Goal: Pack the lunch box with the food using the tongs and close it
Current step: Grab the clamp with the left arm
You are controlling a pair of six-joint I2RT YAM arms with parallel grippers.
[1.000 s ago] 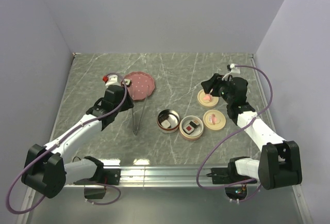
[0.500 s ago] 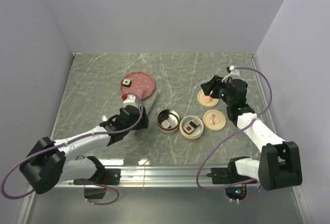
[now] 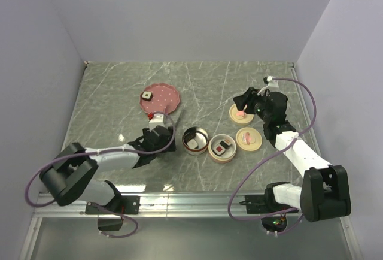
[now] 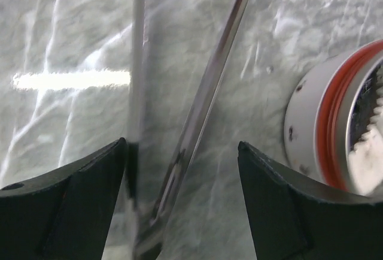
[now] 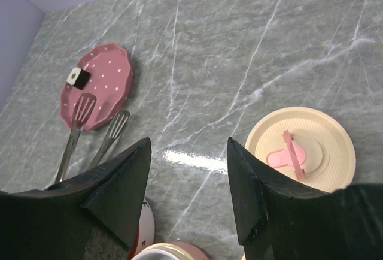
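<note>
**Tongs.** Long, thin, silver-grey metal tongs (image 4: 203, 104), two slim arms ending in slotted flat tips. They lie on the desk (image 3: 119, 86) left of centre. One tip rests on the near edge of a pink dotted plate (image 3: 170, 98) and the other lies on the desk just beside it. The right wrist view shows both tips.

**Left gripper** (image 4: 181, 152). Low over the tongs, jaws open with one finger on each side of the two arms. The left tong arm runs close against the left finger. Contact cannot be confirmed. Nothing is clamped.

**Right gripper** (image 5: 188, 152). Towards the right edge, jaws open and empty, hanging above a cream lid (image 5: 302, 149) with a pink handle.

**Food.** One dark-sided block (image 3: 146, 96) with a pale top sits on the far left part of the plate. A white-and-black block (image 3: 193, 143) lies in a round tub (image 3: 195, 129) near the centre. A red-topped block (image 3: 222, 148) lies in a second tub (image 3: 210, 150) touching the first on its right.

**Surroundings.** A second cream lid (image 3: 248, 138) lies just right of the second tub, nearer than the first lid. Both tubs stand uncovered. The first tub, with its orange-red inner ring, stands just right of the left gripper. The left arm hides most of the tongs from the overhead camera.
</note>
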